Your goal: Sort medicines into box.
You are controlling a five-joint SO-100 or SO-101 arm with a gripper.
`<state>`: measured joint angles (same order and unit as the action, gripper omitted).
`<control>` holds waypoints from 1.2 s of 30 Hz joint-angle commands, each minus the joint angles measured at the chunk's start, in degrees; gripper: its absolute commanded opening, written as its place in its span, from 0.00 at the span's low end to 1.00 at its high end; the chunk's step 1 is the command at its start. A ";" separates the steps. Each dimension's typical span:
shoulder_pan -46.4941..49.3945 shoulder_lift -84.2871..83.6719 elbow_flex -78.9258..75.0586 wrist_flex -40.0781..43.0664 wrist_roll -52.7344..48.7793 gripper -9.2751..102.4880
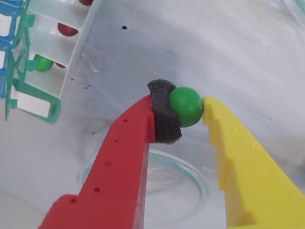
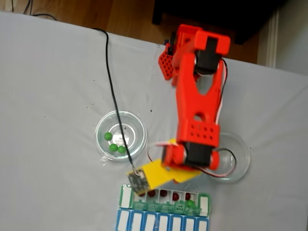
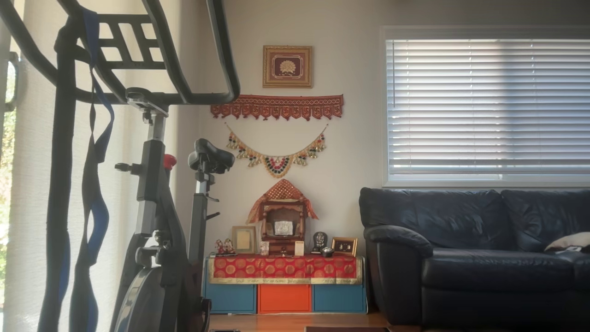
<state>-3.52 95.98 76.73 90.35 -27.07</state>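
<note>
In the wrist view my gripper is shut on a glossy green medicine ball, pinched between the foam pad on the red finger and the yellow finger. The box lies to the upper left with its green lids open. It holds dark red balls and one green ball. In the fixed view the gripper hovers just above the box. Three green balls lie in the left glass dish.
A second glass dish sits under the arm's right side. A blue-and-white organiser row lies below the box. A black cable crosses the white cloth and the left dish. The other view shows a living room with an exercise bike.
</note>
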 commanded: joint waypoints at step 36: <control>-4.22 -10.63 -15.91 -18.46 18.90 0.09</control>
<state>-6.06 80.33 61.61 74.09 -8.61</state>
